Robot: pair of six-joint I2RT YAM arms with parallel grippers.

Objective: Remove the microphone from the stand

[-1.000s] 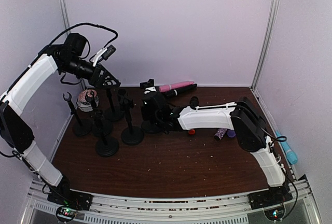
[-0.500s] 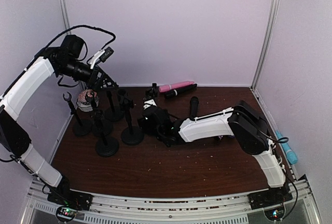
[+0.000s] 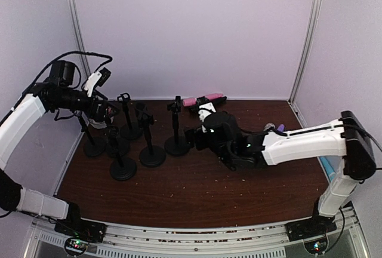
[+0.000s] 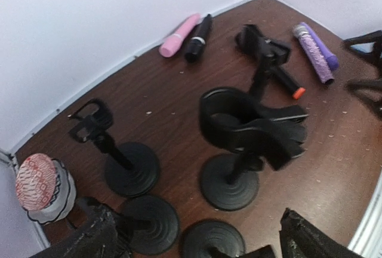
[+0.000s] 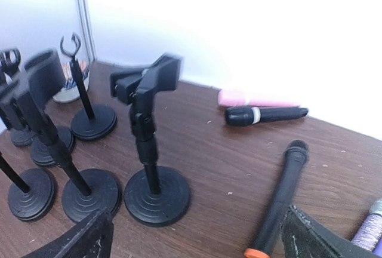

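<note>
A black microphone with an orange end (image 5: 282, 191) lies flat on the wooden table, free of any stand, also seen in the left wrist view (image 4: 285, 79). The stand (image 5: 148, 150) closest to it is upright with its clip (image 5: 147, 78) empty; from above the stand (image 3: 176, 122) is mid-table. My right gripper (image 5: 198, 243) is open over bare table between that stand's base and the microphone, holding nothing; in the top view the right gripper (image 3: 200, 139) sits just right of the stand. My left gripper (image 4: 200, 241) hangs open above the stand bases, at far left (image 3: 104, 112) from above.
Several other black stands (image 3: 122, 150) crowd the left half. A pink microphone (image 3: 199, 99) and a black one (image 3: 207, 106) lie by the back wall, a purple one (image 4: 314, 53) to the right. A red-and-white patterned round thing (image 4: 39, 184) sits at the far left.
My right gripper has opened and pulled back to the right, away from the stand, leaving the black microphone on the table. My left arm has swung lower and to the left.
</note>
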